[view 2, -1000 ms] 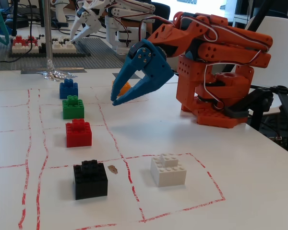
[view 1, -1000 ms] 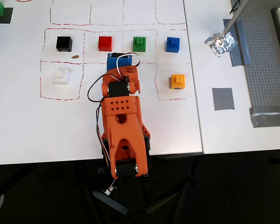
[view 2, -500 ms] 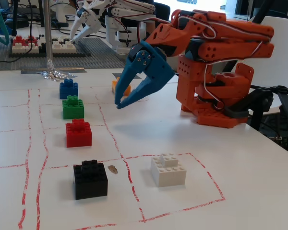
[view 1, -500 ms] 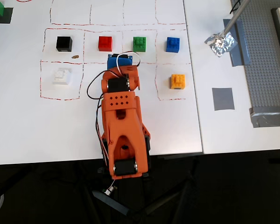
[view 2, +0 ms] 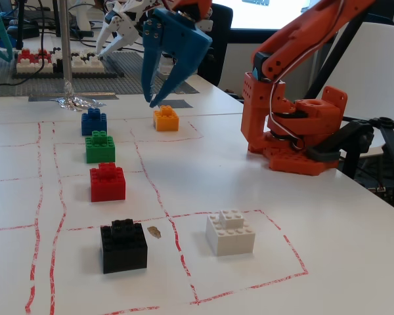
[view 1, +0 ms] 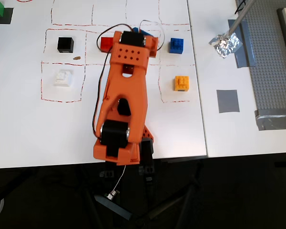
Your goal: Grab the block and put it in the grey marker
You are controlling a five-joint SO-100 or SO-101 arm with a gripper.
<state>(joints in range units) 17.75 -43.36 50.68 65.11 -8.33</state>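
White desk (view 2: pixel 315 223) ruled into cells by red lines. We list: blue fingers (view 2: pixel 159 98), closed together and holding nothing, raised in the air above and just right of the blue block (view 2: pixel 94 122) in the fixed view. Taking that block as landmark: green block (view 2: pixel 100 146), red block (view 2: pixel 108 182) and black block (view 2: pixel 123 245) run in a row nearer the camera; orange-yellow block (view 2: pixel 165 118) to its right. In the overhead view, the grey marker (view 1: pixel 228 100) lies lower right of the blue block, well apart.
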